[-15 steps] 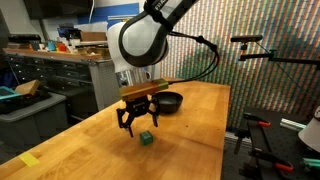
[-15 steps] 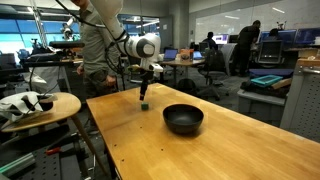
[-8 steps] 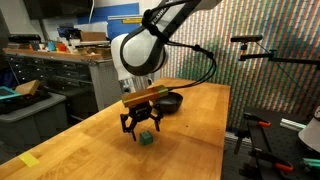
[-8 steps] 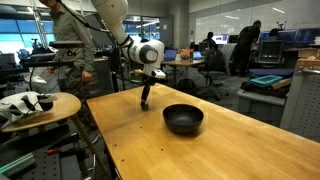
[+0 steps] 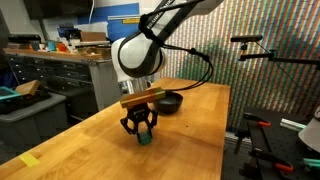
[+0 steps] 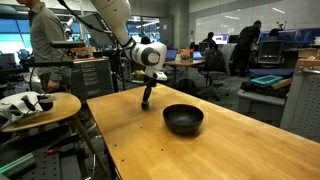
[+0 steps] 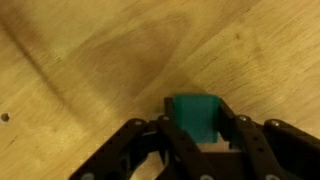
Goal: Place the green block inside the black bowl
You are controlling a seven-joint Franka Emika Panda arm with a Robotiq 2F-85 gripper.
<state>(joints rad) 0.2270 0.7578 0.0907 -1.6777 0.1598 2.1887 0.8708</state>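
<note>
The green block (image 7: 194, 118) is a small dark green cube resting on the wooden table. In the wrist view my gripper (image 7: 198, 130) is shut on it, a black finger pressed against each side. In an exterior view the gripper (image 5: 142, 130) is down at the tabletop with the block (image 5: 146, 139) showing between its fingertips. In an exterior view the gripper (image 6: 146, 100) hides the block. The black bowl (image 6: 183, 119) sits empty on the table, a short way from the gripper; its rim (image 5: 170, 100) shows behind the arm.
The wooden table (image 6: 210, 150) stretches wide past the bowl. A yellow tape piece (image 5: 29, 159) lies near one table edge. A round stool with a white object (image 6: 28, 103) stands beside the table. Cabinets and desks fill the background.
The gripper came down from above the block to the tabletop and its fingers closed from wide open onto the green block. The bowl stayed put.
</note>
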